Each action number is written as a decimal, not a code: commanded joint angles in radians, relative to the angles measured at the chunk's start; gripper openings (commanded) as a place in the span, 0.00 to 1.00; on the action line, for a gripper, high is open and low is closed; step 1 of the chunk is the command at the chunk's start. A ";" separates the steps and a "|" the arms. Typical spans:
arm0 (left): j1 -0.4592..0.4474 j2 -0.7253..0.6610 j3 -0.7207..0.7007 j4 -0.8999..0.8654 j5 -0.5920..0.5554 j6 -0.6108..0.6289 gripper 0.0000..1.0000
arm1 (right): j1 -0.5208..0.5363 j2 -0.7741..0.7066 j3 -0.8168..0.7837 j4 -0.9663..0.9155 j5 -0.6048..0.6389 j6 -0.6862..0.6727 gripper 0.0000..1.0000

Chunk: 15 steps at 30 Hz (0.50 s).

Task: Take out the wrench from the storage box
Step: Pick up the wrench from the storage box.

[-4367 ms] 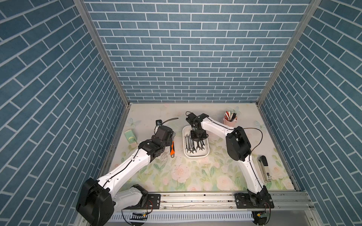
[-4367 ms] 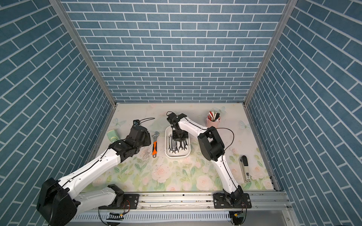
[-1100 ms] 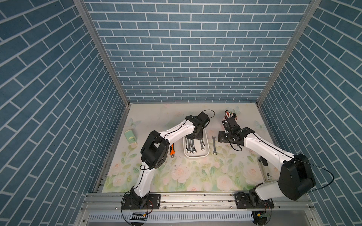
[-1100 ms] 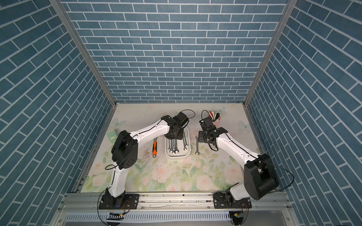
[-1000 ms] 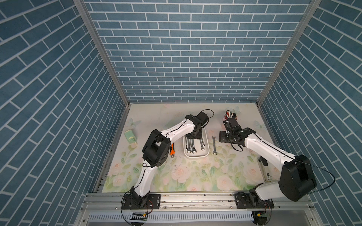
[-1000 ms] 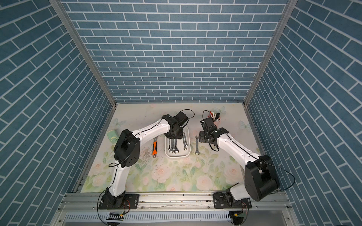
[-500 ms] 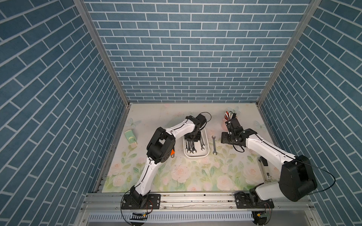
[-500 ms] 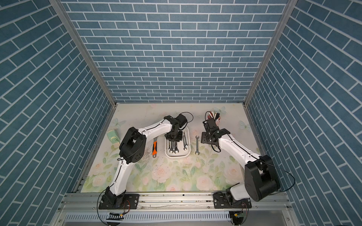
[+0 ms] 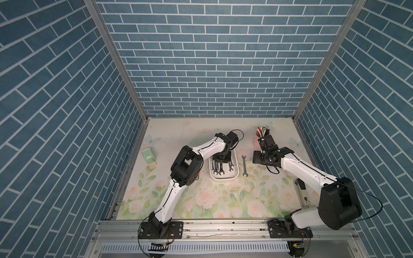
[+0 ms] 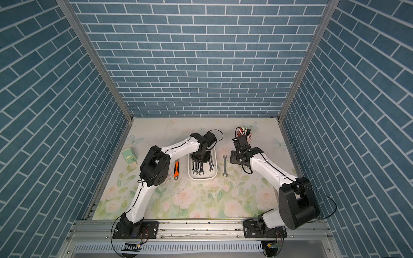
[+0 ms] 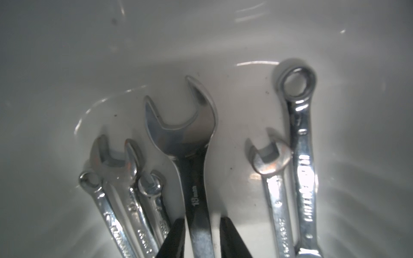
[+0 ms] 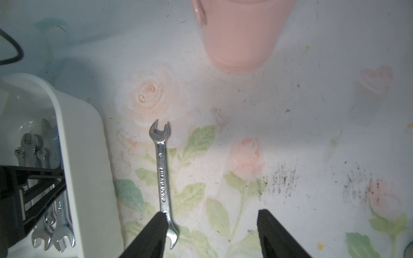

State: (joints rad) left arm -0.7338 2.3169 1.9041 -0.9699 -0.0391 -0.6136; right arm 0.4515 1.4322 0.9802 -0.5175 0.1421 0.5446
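The white storage box (image 9: pixel 223 178) (image 10: pixel 202 178) lies mid-table with several chrome wrenches in it. My left gripper (image 9: pixel 221 159) (image 10: pixel 200 159) reaches down into its far half. In the left wrist view the left gripper (image 11: pixel 201 220) has its black fingers closed in on both sides of the shank of the largest wrench (image 11: pixel 183 134). Another wrench (image 9: pixel 244 165) (image 12: pixel 162 178) lies flat on the mat, right of the box. My right gripper (image 9: pixel 257 157) (image 12: pixel 210 214) hovers open beside that wrench's near end, holding nothing.
A pink cup (image 12: pixel 241 33) of pens stands behind the right gripper. An orange-handled adjustable wrench (image 10: pixel 176 169) lies left of the box, and a green object (image 9: pixel 148 157) sits near the left wall. A stapler (image 9: pixel 302 196) lies at the right, under the right arm.
The left gripper has come down into the box and its jaws have narrowed around the large wrench. The right gripper has risen out of the box and moved beside the wrench lying on the mat.
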 commanded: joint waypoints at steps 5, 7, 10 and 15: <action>-0.012 0.050 -0.005 -0.057 -0.008 0.003 0.30 | -0.006 -0.021 -0.015 -0.006 -0.007 0.007 0.68; -0.013 0.054 -0.006 -0.060 -0.008 0.005 0.27 | -0.007 -0.024 -0.016 -0.007 -0.007 0.008 0.68; -0.012 0.052 -0.008 -0.052 -0.009 0.005 0.21 | -0.008 -0.027 -0.018 -0.007 -0.010 0.009 0.68; -0.012 0.046 -0.001 -0.047 -0.003 0.004 0.17 | -0.008 -0.032 -0.020 -0.012 -0.013 0.009 0.68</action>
State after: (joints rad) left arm -0.7414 2.3192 1.9079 -0.9756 -0.0429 -0.6128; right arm 0.4484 1.4284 0.9710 -0.5163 0.1341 0.5446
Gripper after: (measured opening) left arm 0.197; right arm 0.678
